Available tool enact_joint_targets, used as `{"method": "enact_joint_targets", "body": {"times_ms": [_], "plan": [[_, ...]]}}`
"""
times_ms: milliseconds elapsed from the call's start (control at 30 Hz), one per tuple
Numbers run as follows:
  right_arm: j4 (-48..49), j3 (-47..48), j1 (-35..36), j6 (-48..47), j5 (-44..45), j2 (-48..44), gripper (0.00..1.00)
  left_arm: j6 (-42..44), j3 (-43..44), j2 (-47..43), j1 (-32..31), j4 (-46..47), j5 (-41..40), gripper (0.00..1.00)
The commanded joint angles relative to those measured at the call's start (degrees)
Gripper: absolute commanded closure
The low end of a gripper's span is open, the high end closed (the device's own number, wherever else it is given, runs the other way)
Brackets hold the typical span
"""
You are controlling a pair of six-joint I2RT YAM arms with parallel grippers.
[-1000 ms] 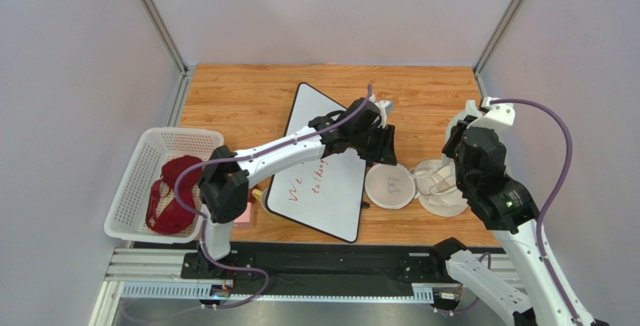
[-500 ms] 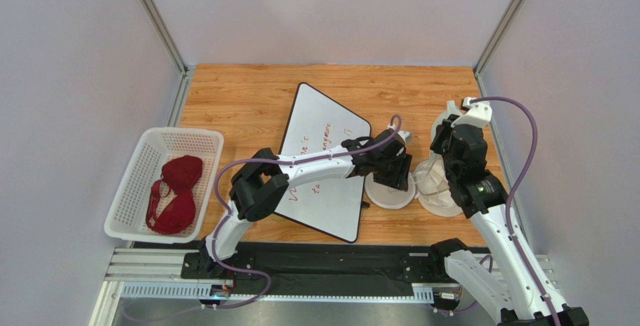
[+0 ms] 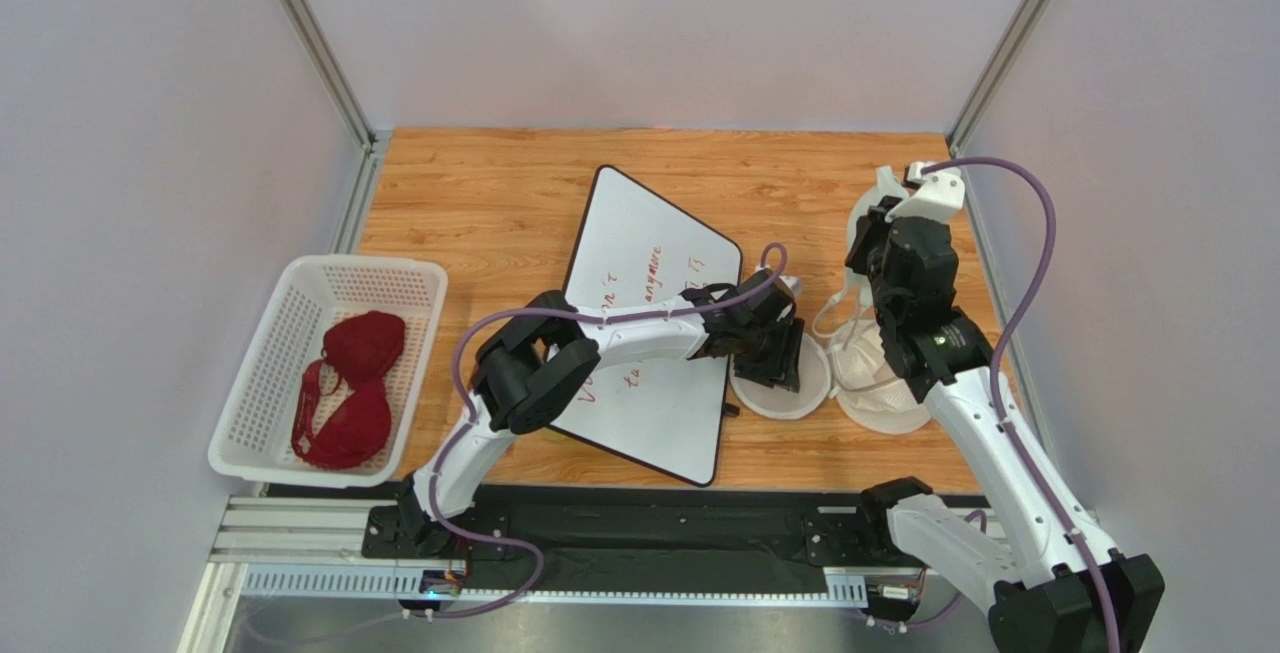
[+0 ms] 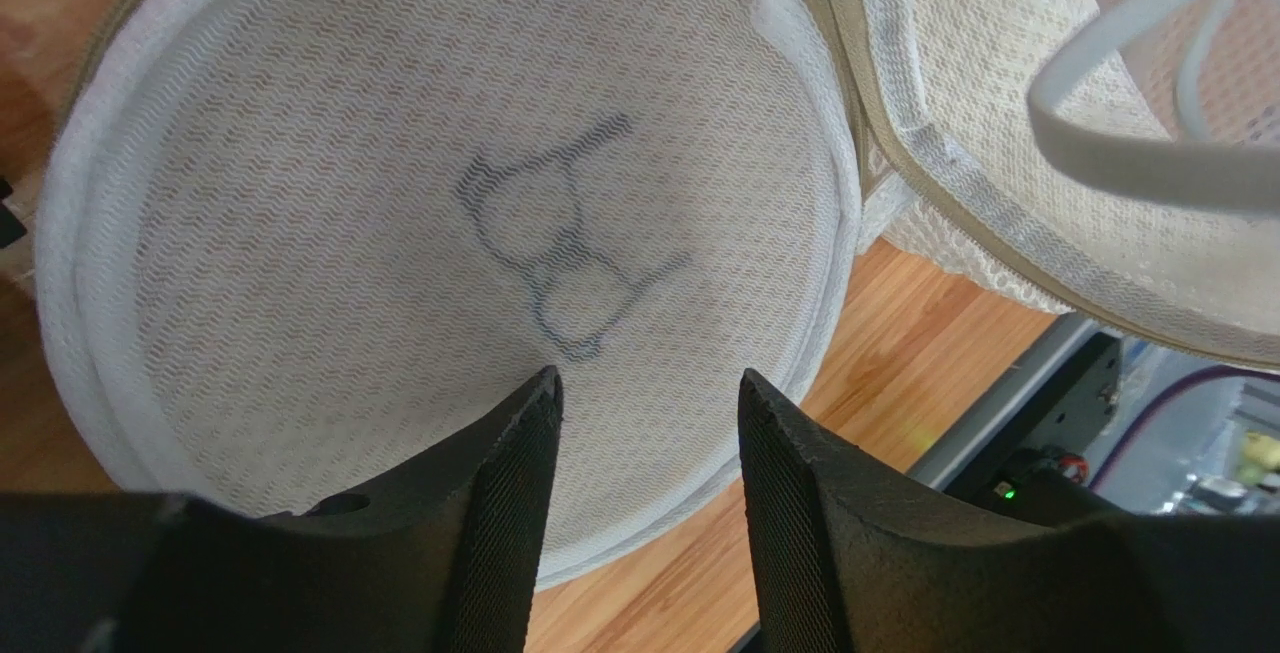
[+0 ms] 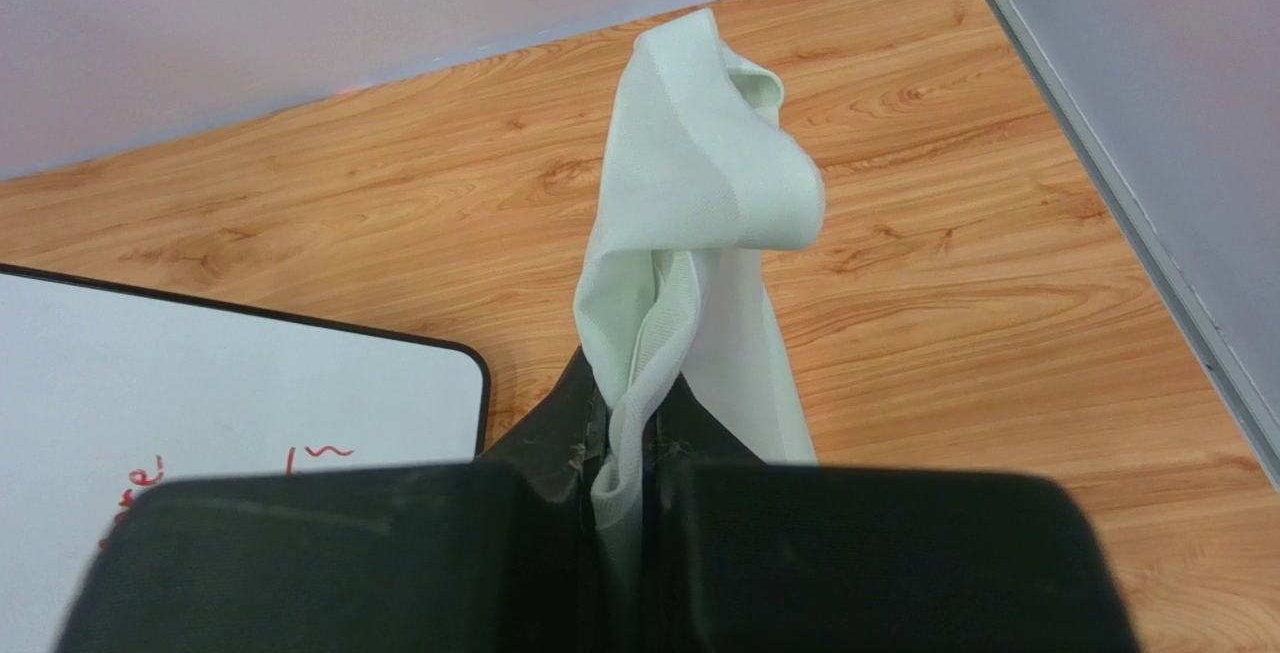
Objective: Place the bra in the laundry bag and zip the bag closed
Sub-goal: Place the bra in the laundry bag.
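Left tool [image 4: 646, 391] nearer bag [image 4: 271, 158] (icon [image 4: 564, 256] wrist-only)

Built, for left arm [image 3: 646, 328] and right arm [image 3: 995, 436] alike, of slim white link shells joined by bulky black motor housings [image 3: 519, 376] and rooted in black bases [image 3: 403, 530]. Trailed along each by a looping purple cable [image 3: 1047, 256]. Tipped, on the left gripper [image 4: 648, 379], with matte black fingers [image 4: 504, 511], tapered, round-ended, one pierced by a small hole.
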Motion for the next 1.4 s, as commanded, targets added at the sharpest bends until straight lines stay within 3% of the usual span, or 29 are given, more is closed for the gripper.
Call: {"method": "enact_joint_targets", "body": {"times_ms": [0,233,467,633,867,1133,1367], "plan": [[-0.24,0.46,-0.15,-6.16,3.94,-0.87,1.0,-2.38,-2.46,0.21,1.16,2.68,2.01,0.45],[-8.77,-2.88,-0.15,-10.74,8.59,-5.53,1.0,-3.52,-3.7,0.82,2.22,4.44,3.77,0.45],[-16.94,-2.71,-0.06,-10.31,14.13,-2.82,1.0,-4.14,-4.05,1.44,2.39,4.97,3.77,0.45],[-22.91,-0.43,-0.06,-5.05,18.88,2.28,1.0,-4.05,-3.88,1.35,3.36,5.67,4.03,0.44],[-38.37,3.61,0.2,8.48,21.96,13.35,1.0,-1.59,0.87,4.69,4.76,5.06,5.96,0.44],[-48.39,6.25,0.73,22.71,21.53,21.79,1.0,0.34,1.31,5.04,6.7,8.84,10.27,0.44],[-42.89,5.29,0.73,18.26,17.85,18.82,1.0,1.85,-1.33,-3.91,8.81,11.31,16.94,0.42]]}}
